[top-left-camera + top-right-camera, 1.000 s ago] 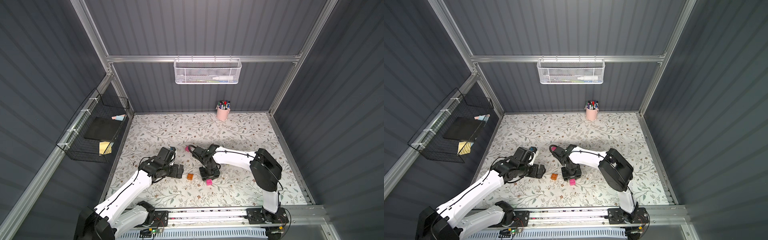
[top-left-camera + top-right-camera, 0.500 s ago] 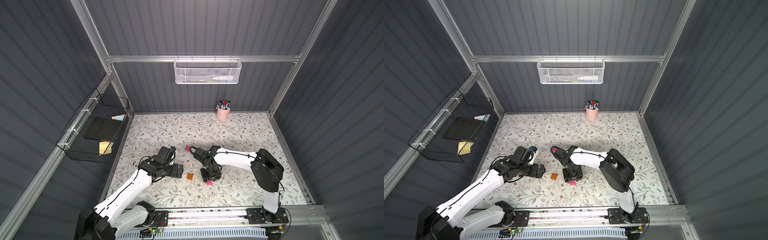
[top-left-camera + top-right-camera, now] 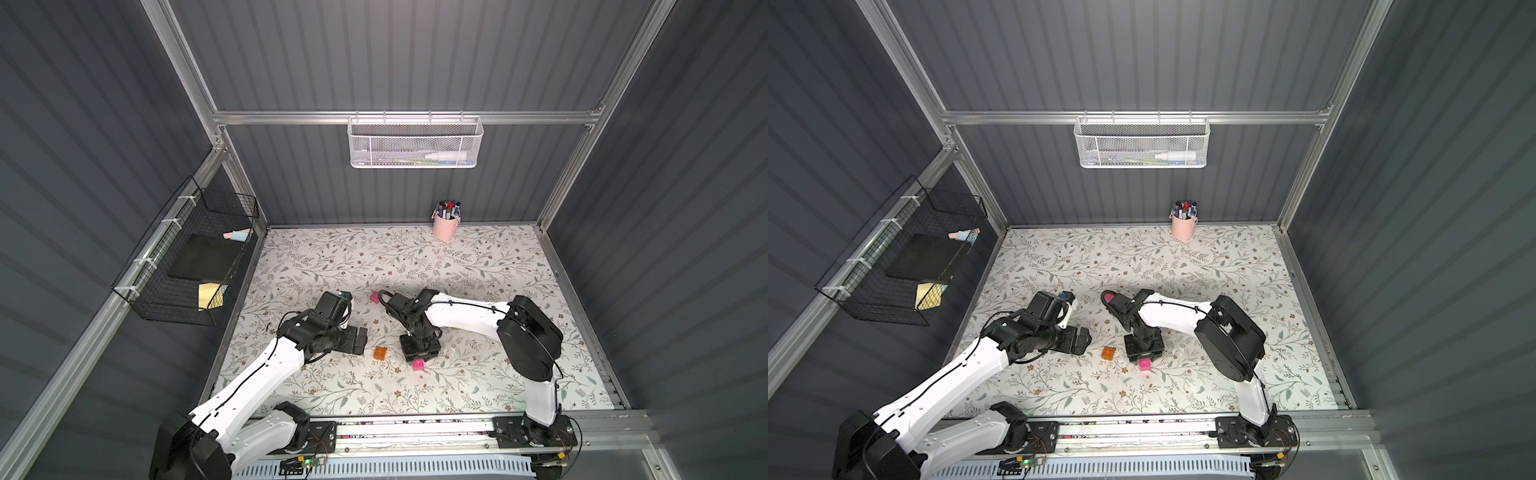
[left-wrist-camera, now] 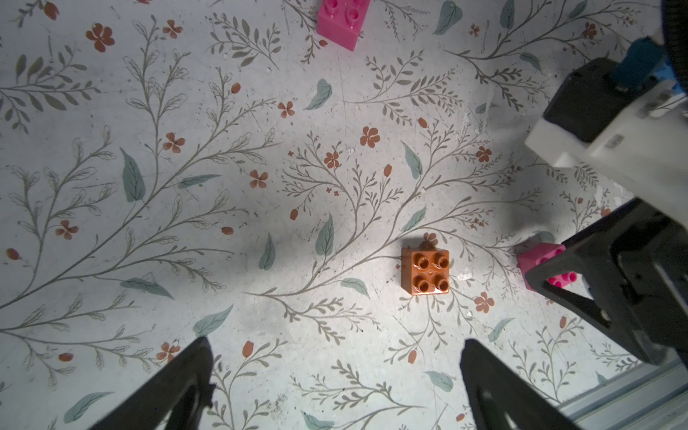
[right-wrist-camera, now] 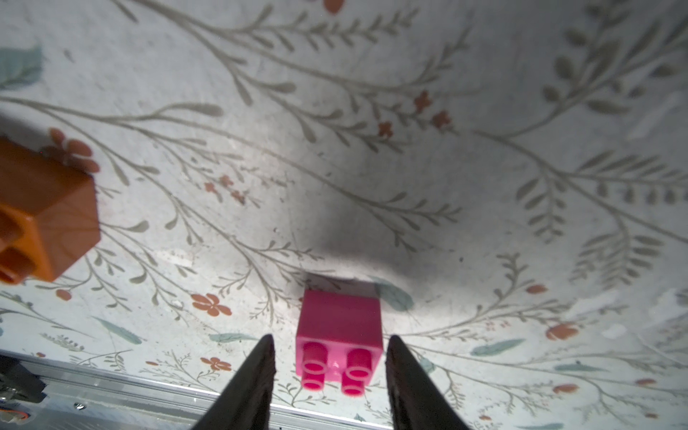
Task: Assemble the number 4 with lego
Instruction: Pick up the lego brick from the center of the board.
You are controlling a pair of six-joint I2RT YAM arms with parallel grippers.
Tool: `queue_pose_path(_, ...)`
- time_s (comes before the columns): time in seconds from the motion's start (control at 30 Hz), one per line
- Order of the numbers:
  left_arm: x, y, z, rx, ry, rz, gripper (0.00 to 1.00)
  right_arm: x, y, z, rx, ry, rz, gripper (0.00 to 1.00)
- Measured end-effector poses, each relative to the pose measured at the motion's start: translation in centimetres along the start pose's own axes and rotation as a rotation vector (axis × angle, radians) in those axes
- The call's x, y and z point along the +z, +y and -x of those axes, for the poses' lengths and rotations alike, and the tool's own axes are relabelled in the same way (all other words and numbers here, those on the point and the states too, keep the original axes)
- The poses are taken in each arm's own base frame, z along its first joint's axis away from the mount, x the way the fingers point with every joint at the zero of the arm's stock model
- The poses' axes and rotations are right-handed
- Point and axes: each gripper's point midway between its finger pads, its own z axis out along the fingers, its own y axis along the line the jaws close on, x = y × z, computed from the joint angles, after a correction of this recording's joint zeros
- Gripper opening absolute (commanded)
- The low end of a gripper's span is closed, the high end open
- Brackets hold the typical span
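On the front part of the mat, the near pink brick [image 5: 340, 324] stands studs up, and the right gripper [image 5: 330, 337] points down over it. The right wrist view shows what the top views hide: the two fingers [image 5: 260, 372] stand on either side of this brick, only narrowly apart. A strip of mat is visible on one side and hardly any on the other, so the brick is not gripped. In both top views the gripper body covers the fingers, and only the front part of the brick shows.

A little farther back, on the robot's left of it, the orange brick [image 3: 380, 353] stands alone, studs up. The left gripper [image 4: 335, 357] hangs above the mat just beside it, spread wide and holding nothing. The left wrist view shows that the orange brick is ahead of the open fingers, not between the two.

Farther still, the far pink brick [image 4: 340, 18] sits by the right arm's wrist. In a top view it shows only through a cable loop [image 3: 1105, 305]; the left wrist view shows it free on the mat. The three bricks lie well apart, none joined.

At the back wall stands the pen cup [image 3: 444, 226].
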Motion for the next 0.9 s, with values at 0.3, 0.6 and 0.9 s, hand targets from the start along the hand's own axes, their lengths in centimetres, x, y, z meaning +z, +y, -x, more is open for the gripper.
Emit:
queue_pose_path(0.3,-0.08,0.10,0.06,-0.003,-0.004,0.001,0.99,0.09,-0.10,-0.26,-0.012,0.018,-0.005,0.42)
queue_pose_path(0.6,-0.08,0.10,0.04,-0.004,-0.003,0.002,0.99,0.74,-0.13,-0.30,-0.026,0.044,-0.015,0.33)
queue_pose_path(0.9,-0.07,0.18,-0.13,-0.004,0.004,0.005,1.00,0.57,-0.16,-0.33,-0.024,0.042,-0.017,0.21)
